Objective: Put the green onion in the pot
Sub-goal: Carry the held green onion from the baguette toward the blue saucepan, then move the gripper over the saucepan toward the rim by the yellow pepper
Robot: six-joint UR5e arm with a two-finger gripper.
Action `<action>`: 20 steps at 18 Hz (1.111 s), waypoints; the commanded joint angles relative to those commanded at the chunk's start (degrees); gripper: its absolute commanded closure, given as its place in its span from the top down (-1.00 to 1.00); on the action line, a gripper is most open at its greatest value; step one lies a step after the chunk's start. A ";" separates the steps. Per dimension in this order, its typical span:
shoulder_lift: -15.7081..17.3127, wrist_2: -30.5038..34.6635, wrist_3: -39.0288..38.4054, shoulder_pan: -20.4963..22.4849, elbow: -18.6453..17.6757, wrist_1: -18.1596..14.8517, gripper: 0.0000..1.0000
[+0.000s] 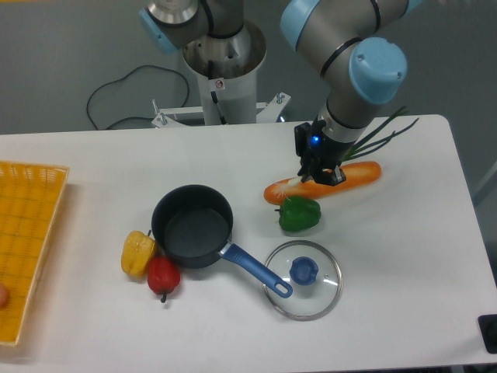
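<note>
Landmark: the pot (192, 225), sitting upright on the white tabletop (404, 256) with its mouth open and nothing inside, its blue handle running away toward the glass lid (303, 279).
Green onion: the green onion (378, 136) is held up well to the far right of the pot, leaves fanned toward the tabletop's back edge; its white bulb end shows just left of the fingertips, so where it stops can be seen.
Gripper: the gripper (318, 172) hangs well above the tabletop, where the onion's lower stalk passes over the carrot (322, 183), right of the pot and beyond the green bell pepper (299, 214).
Fingers: pointed down at that crossing; they have hold of the stalk, though whether they are parted or closed cannot be told from this view.
Why there: probably aimed at the thicker stalk near the bulb, a firmer hold than the thin leaves.
Crowding: the carrot lies below the onion, so the pinch is clear of it.
Nearby: a yellow pepper (137, 253) and red pepper (163, 274) sit just left of the pot.
</note>
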 joint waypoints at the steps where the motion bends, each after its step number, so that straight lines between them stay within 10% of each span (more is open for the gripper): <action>1: 0.00 -1.14 -0.96 -0.09 0.00 0.09 -0.96; 20: 0.88 -16.35 -33.57 -11.51 -0.79 3.78 -0.93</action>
